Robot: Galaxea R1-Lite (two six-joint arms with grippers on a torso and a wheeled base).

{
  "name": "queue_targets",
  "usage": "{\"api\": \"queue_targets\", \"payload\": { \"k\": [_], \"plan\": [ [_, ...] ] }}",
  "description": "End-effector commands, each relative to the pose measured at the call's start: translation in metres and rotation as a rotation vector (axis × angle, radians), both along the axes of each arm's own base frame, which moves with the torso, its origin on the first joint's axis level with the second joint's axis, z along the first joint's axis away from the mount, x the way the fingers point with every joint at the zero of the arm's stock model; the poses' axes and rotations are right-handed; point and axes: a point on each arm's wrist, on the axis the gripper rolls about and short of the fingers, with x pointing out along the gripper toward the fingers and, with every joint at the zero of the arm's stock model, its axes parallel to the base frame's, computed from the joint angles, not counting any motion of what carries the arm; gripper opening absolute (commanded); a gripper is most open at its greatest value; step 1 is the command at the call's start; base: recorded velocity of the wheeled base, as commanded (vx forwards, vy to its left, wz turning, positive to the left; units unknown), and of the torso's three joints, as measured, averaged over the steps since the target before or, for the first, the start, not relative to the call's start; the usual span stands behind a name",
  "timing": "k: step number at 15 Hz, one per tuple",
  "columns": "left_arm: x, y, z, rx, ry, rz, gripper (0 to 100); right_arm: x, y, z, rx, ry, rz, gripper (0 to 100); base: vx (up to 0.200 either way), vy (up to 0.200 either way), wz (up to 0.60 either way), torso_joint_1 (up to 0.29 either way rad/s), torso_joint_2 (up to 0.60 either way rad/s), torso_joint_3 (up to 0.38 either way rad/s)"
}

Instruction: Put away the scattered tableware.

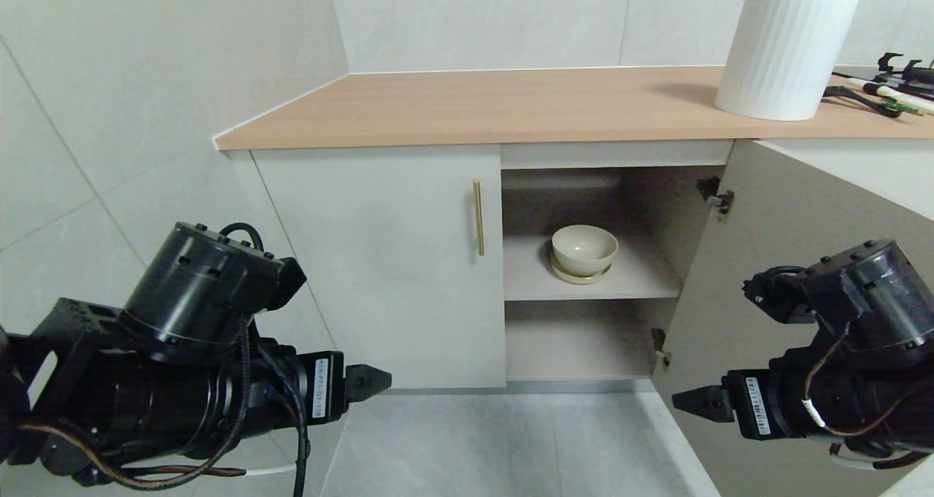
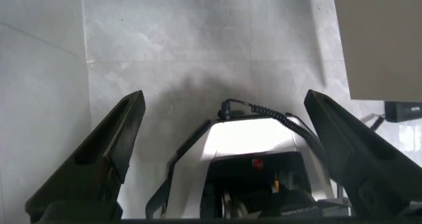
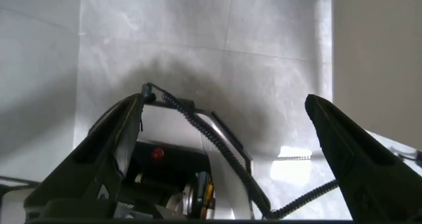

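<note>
In the head view, a narrow white label (image 1: 322,387) with dark print sits on the left arm's wrist and a matching label (image 1: 756,405) on the right arm's wrist; the print on both is too small to read. A wooden countertop (image 1: 467,106) runs along the tiled wall. At its right end stands a tall white ribbed container (image 1: 788,44); its top is cut off by the picture's edge, so I cannot tell what it holds. Just beside it, at the far right, lie a few dark-handled utensils (image 1: 886,92). Below the countertop is a grey cabinet (image 1: 613,154). Its left door (image 1: 379,263), with a slim brass handle (image 1: 478,217), is closed, and its right door (image 1: 773,278) is swung open. On the upper shelf (image 1: 642,278) a cream bowl (image 1: 584,249) sits upright on a pale saucer (image 1: 576,276). The inside of the bowl shows nothing but its own glaze. The left gripper (image 1: 368,382) and right gripper (image 1: 693,402) hang low in front of the cabinet, well apart from the bowl and pointing toward each other. In the left wrist view, the left gripper (image 2: 224,95) is spread wide with nothing between its dark fingers (image 2: 105,158), above the grey floor tiles (image 2: 198,39), and a corner of the open door (image 2: 379,39) shows. In the right wrist view, the right gripper (image 3: 224,100) is likewise spread wide and holds nothing, its fingers (image 3: 356,158) over the same floor (image 3: 198,26) with the door panel (image 3: 379,53) alongside.
</note>
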Motion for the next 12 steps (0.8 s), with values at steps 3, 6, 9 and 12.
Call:
{"api": "queue_targets", "payload": {
  "k": [3,6,9,12],
  "plan": [
    [0.0,0.0,0.0,0.001,-0.002,0.001,100,-0.003,-0.001,0.001,-0.013,0.015,0.004,100,0.0,0.0,0.0,0.0,0.0,0.0],
    [-0.001,0.001,-0.001,0.006,0.003,0.001,100,-0.006,-0.003,0.0,-0.035,0.015,0.025,100,0.0,0.0,0.0,0.0,0.0,0.0],
    [-0.001,0.0,-0.001,0.006,0.001,-0.001,100,-0.017,-0.01,0.0,-0.114,0.066,0.079,100,0.0,-0.2,0.0,-0.001,0.0,0.01],
    [-0.001,0.001,-0.001,0.005,0.0,-0.001,100,-0.033,-0.019,0.005,-0.176,0.096,0.14,100,0.0,-0.2,0.0,0.01,0.0,-0.001]
  ]
}}
